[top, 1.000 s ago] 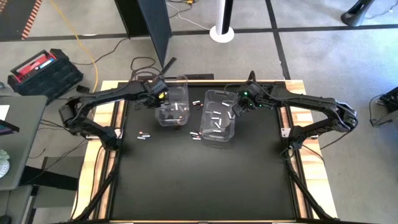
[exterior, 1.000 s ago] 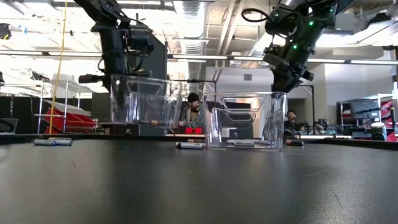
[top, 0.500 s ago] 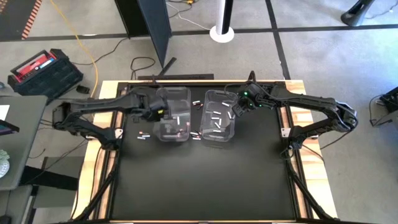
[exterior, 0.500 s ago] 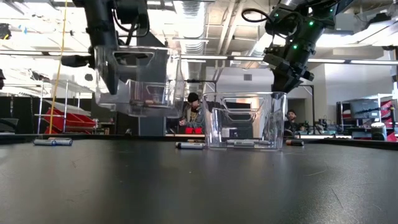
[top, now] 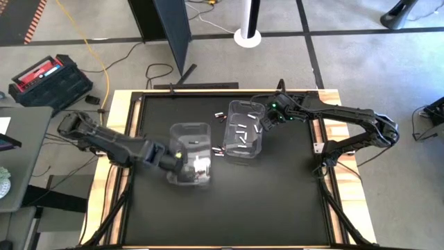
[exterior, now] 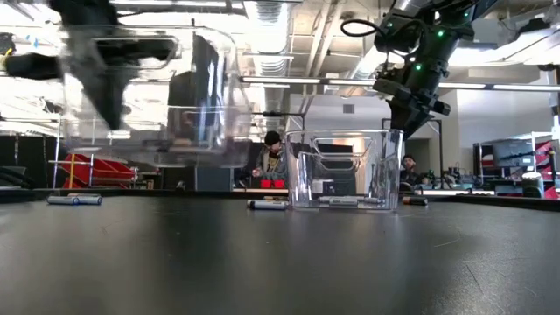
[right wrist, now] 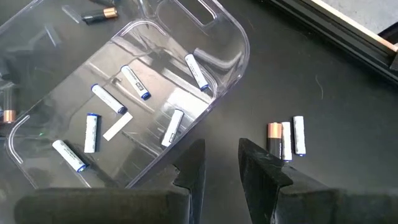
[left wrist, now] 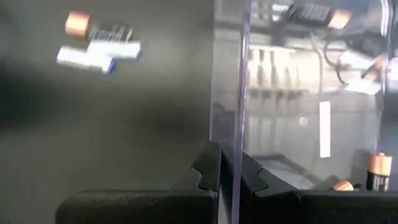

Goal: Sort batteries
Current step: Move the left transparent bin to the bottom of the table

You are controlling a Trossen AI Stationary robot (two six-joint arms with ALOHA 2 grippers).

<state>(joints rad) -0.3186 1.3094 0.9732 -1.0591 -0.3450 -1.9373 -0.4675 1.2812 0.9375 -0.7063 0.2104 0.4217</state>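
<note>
My left gripper [top: 173, 158] is shut on a clear bin [top: 191, 161], which hangs above the table left of centre and shows blurred in the low view [exterior: 149, 96]. That bin holds copper-tipped batteries [left wrist: 376, 171]. A second clear bin [top: 243, 135] rests by its base on the mat and holds several white, blue-tipped batteries [right wrist: 90, 132]. My right gripper [right wrist: 221, 165] hovers open over that bin's far right corner [top: 263, 122], with nothing between its fingers. Loose batteries lie on the mat [right wrist: 286, 140] [left wrist: 93, 46]. My left gripper pinches the lifted bin's side wall at its rim [left wrist: 239, 149], one finger [left wrist: 208, 171] outside the bin and the other [left wrist: 256, 179] inside. The fingers slant steeply down onto the wall. The bin is clear of the table, about upright.
More loose batteries lie between the bins [top: 218, 151], by the far edge [top: 218, 117] and along the mat in the low view [exterior: 74, 199] [exterior: 267, 204]. The black mat's near half is open. People sit in the room behind the table [exterior: 273, 157].
My left gripper has swung from the table's far left toward the near edge and the middle, carrying the clear bin. The bin has stayed clear of the table and kept about the same heading on the way.
</note>
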